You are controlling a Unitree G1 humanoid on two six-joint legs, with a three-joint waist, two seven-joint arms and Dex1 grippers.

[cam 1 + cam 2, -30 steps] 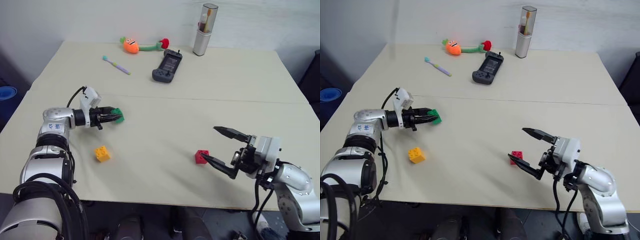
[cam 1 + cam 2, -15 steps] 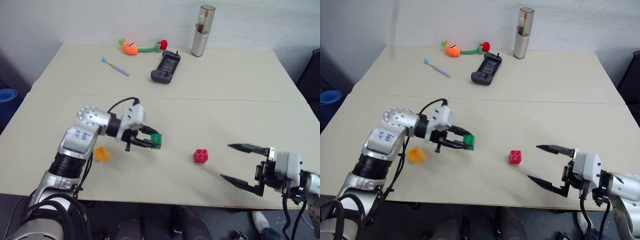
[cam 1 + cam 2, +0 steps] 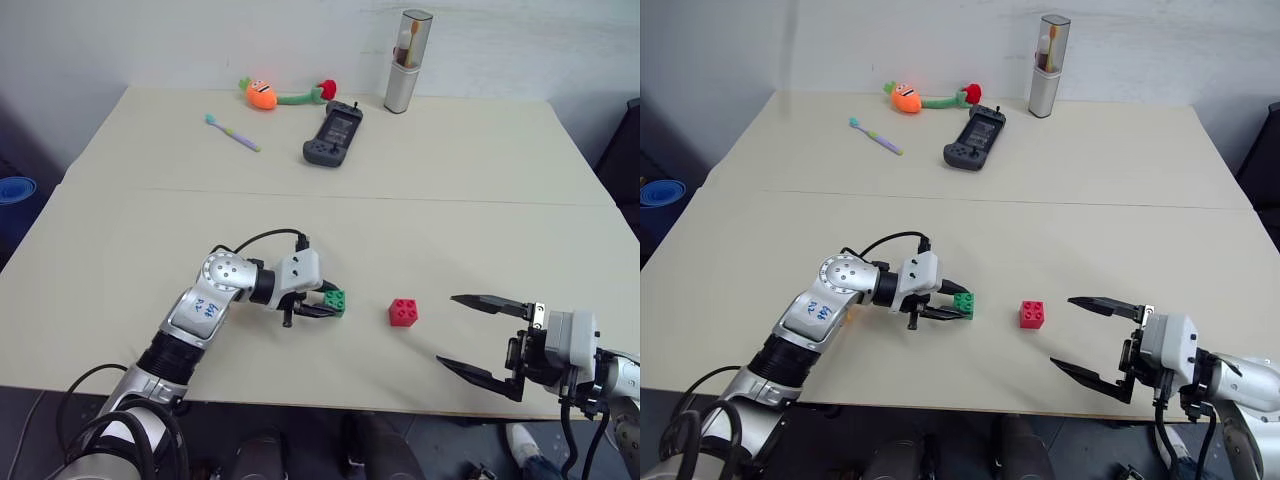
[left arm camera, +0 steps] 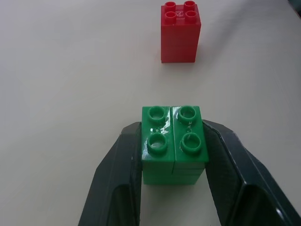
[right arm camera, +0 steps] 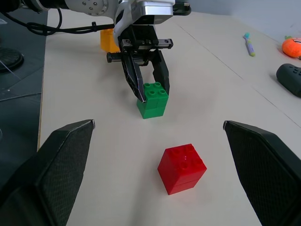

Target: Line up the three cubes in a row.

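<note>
The left arm is stretched low over the near part of the counter (image 3: 120, 200), its forearm angled toward the middle and its wrist bent so that the left claw (image 3: 328, 304) points sideways and slightly down. The two black fingers (image 4: 120, 179) of this claw are pressed against opposite sides of the green cube (image 3: 335, 302), which is gripped upright with its studs facing up, at or just above the counter surface. The right arm is held near the front right edge of the counter, with the right claw (image 3: 478, 335) kept roughly level and pointed toward the middle; its two tapered black fingers are spread wide and nothing is held between them.

The red cube (image 3: 403, 312) is seen standing on the counter just beside the green one, a small gap left between them, and between the two claws. The yellow-orange cube (image 5: 108, 40) is seen in the right wrist view behind the left arm, partly hidden by it.

The cubes are glossy moulded plastic, blocky, each topped by four round studs; a seam is seen down the middle of the green one. The counter is a pale, matte, smooth surface crossed by a thin seam. The left arm's shell is rounded silver metal, with a black cable looped over the wrist.
</note>
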